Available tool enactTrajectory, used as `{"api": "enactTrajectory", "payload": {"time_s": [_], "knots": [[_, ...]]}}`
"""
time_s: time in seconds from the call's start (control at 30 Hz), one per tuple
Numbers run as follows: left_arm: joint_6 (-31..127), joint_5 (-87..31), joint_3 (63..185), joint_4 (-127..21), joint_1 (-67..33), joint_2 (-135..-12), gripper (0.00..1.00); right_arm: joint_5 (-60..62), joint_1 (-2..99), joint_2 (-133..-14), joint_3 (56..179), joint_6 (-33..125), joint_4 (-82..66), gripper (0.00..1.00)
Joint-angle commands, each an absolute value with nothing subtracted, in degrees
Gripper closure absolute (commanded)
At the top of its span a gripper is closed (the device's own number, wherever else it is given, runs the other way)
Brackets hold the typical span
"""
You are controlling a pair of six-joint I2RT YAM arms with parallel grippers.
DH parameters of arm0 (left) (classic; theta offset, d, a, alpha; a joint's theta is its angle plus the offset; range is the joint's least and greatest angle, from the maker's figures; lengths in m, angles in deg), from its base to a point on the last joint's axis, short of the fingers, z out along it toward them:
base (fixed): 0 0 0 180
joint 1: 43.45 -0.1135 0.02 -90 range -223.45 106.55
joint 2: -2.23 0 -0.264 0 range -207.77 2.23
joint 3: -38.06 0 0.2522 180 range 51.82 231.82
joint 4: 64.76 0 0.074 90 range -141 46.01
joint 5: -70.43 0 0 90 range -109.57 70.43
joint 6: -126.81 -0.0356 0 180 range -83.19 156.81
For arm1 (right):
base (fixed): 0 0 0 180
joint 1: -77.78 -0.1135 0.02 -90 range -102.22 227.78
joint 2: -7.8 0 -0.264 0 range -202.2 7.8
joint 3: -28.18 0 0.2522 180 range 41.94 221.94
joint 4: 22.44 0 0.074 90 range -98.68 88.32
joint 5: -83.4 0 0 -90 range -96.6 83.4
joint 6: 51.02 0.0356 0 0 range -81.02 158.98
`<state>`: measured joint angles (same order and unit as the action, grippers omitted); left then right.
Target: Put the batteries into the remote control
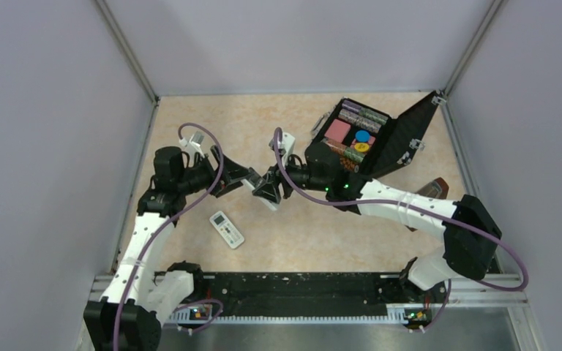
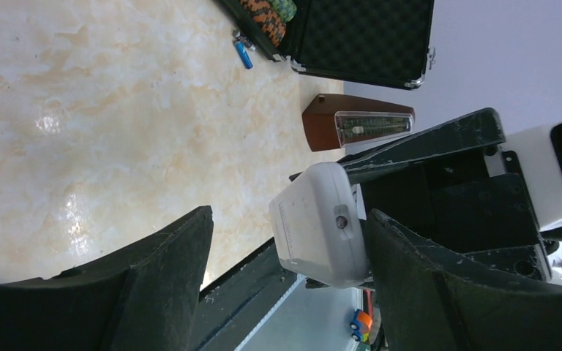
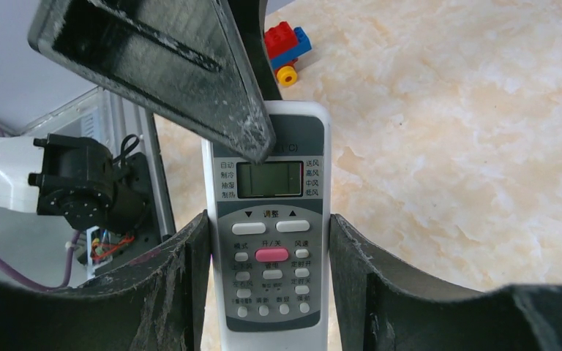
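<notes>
Clenching black right gripper [image 3: 267, 228] on slim white grey-panelled remote control [image 3: 269, 274], steadying it for parted left gripper [image 2: 289, 216] straddling 1 end.

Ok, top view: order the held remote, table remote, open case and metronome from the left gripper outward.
From the left gripper:
1. Remote control, held just right of it.
2. White remote, on the table nearer the bases.
3. Open case, far right.
4. Metronome, right edge.
</notes>
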<state>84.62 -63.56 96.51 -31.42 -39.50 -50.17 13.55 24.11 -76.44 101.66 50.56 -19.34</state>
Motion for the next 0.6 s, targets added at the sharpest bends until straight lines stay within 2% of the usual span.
{"api": "enactTrajectory", "payload": {"time_s": [0.0,0.17,0.3,0.5,0.57], "knots": [[83.2,-64.7,98.5,-31.0,-38.7,-51.0,0.22,11.3,23.2,-77.5,105.9,48.9,-19.5,0.71],[85.3,-63.4,98.3,-31.0,-37.4,-53.4,0.35,10.7,22.5,-80.5,108.7,47.5,-16.5,0.72],[85.5,-63.4,98.7,-29.5,-37.3,-56.1,0.57,9.1,22.4,-82.2,109.9,47.3,-15.4,0.74],[84.9,-63.3,99.5,-27.4,-37.3,-57.6,0.99,8.6,22.4,-83.7,110.4,47.2,-14.5,0.74],[85.5,-63.5,99.9,-27.0,-37.3,-58.0,1.00,8.1,22.4,-83.7,110.2,47.7,-14.5,0.71]]}}
